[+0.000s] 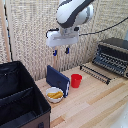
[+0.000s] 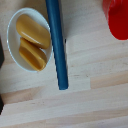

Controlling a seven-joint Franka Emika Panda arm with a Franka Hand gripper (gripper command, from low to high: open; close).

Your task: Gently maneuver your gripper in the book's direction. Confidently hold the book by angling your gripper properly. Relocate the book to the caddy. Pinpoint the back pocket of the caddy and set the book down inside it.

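The book [image 1: 57, 79] is a thin dark navy hardcover standing on its edge on the wooden table [image 1: 95, 102], between a white bowl and a red cup. In the wrist view I see its top edge [image 2: 56, 42] as a long blue strip from above. My gripper [image 1: 60, 50] hangs well above the book, fingers pointing down and wide apart, holding nothing. The fingers do not show in the wrist view. The caddy [image 1: 19, 100] is a large black fabric box at the exterior view's left, with a divider [image 1: 17, 94] splitting it into a back and a front pocket.
A white bowl [image 1: 55, 94] with yellow food [image 2: 30, 42] sits against the book on the caddy side. A red cup [image 1: 76, 80] stands on its other side and shows in the wrist view [image 2: 117, 19]. A black-and-silver toaster oven [image 1: 113, 56] with its door open stands at the right.
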